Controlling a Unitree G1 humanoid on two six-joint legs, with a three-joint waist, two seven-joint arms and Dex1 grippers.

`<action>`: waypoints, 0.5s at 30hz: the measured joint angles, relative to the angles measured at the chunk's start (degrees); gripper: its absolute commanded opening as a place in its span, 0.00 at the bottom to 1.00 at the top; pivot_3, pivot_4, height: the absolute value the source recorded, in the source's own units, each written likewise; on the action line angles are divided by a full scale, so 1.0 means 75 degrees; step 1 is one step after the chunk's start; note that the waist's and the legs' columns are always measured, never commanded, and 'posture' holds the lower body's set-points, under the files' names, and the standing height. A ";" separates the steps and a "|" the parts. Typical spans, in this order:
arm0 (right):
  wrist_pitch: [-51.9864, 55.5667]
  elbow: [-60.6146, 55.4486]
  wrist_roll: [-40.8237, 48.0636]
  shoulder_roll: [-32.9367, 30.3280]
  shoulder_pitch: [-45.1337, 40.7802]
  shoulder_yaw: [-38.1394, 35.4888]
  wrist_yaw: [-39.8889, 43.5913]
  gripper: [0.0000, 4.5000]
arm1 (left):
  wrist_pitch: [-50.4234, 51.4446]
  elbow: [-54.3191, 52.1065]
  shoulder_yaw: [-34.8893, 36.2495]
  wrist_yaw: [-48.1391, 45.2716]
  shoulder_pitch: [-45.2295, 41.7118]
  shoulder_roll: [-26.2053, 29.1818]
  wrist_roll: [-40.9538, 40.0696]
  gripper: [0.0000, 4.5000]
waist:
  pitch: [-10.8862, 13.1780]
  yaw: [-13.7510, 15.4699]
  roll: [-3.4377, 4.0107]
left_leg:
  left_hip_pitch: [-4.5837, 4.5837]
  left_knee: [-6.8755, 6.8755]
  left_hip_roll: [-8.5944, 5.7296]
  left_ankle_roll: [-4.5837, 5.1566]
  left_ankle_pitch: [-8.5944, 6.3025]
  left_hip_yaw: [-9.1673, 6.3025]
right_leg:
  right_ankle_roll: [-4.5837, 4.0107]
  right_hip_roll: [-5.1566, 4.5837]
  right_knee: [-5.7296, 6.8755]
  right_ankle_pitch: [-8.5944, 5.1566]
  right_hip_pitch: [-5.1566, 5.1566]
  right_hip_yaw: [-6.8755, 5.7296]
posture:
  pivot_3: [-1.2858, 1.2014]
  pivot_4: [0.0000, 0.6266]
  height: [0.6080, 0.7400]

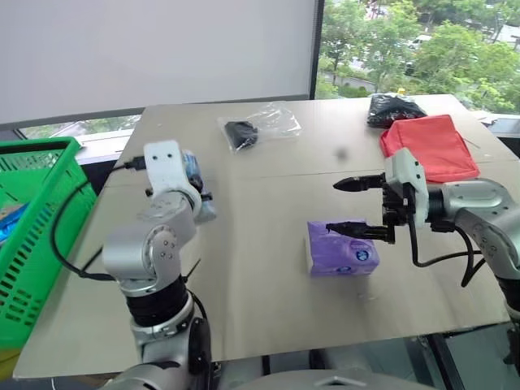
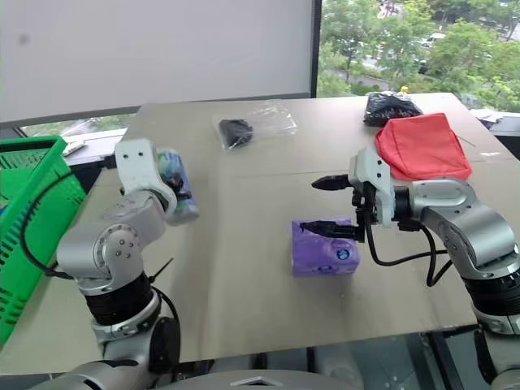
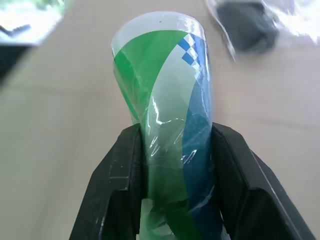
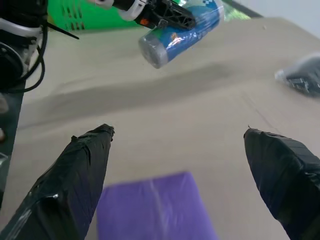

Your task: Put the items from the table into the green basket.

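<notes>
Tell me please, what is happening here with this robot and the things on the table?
The robot is clearing a table into a green basket at its left. Its left gripper is shut on a green-and-white can and holds it above the table, not yet over the basket. Its right gripper is open, with its fingers spread just above a purple tissue pack that lies on the table.

We see a red cloth (image 1: pixel 430 147), a black bundle (image 1: pixel 394 109) behind it, and a clear bag (image 1: pixel 258 126) holding something dark.
</notes>
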 measured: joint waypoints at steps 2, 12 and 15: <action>0.0084 0.0181 0.0169 0.0485 -0.0282 0.0004 -0.0111 1.00 | -0.0504 0.0501 0.0058 -0.0296 -0.0184 0.0981 0.0284 0.31 | 0.0010 0.0063 -0.0016 | -0.0029 -0.0001 0.0001 -0.0003 0.0001 0.0002 | -0.0002 -0.0002 0.0006 0.0001 -0.0036 0.0000 | 0.51 0.00 1.00; 0.0401 0.0594 0.1045 0.1921 -0.1176 -0.0089 -0.0733 1.00 | -0.2875 0.2544 0.1736 -0.1177 0.0233 0.3871 0.1443 0.31 | 0.0008 0.0383 -0.0016 | -0.0023 -0.0006 0.0001 0.0025 -0.0020 0.0008 | -0.0006 -0.0023 0.0032 0.0002 -0.0051 -0.0012 | 0.54 0.00 1.00; 0.0411 0.0741 0.1158 0.2145 -0.1262 -0.0125 -0.0838 1.00 | -0.3398 0.3121 0.2210 -0.1550 0.0666 0.4396 0.1595 0.31 | 0.0005 0.0428 -0.0021 | -0.0020 -0.0004 0.0003 0.0025 -0.0019 0.0003 | -0.0013 -0.0024 0.0039 0.0006 -0.0051 -0.0021 | 0.54 0.00 1.00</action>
